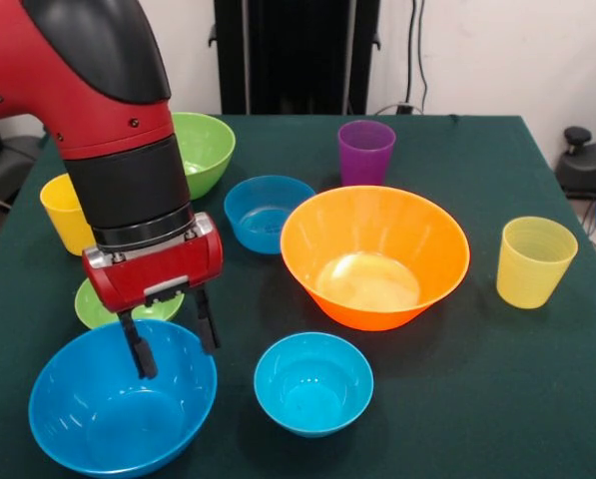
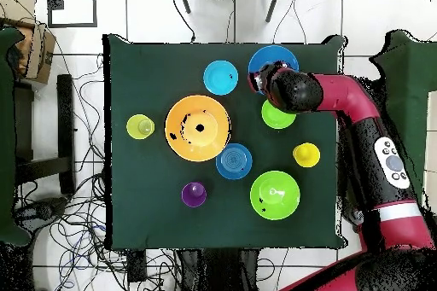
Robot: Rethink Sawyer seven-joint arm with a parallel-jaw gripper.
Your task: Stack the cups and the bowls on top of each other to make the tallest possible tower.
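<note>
Tool [image 1: 171, 344] open, empty, over large blue bowl [image 1: 121, 411] rim. Pick step; next: drop, clamp rim, move to orange bowl [image 1: 374, 255].

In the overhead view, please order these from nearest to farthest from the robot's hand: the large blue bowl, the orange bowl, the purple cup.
1. Large blue bowl: directly under the hand, at the table's top edge.
2. Orange bowl: mid-table, lower left of the hand.
3. Purple cup: below the orange bowl, farthest.
</note>
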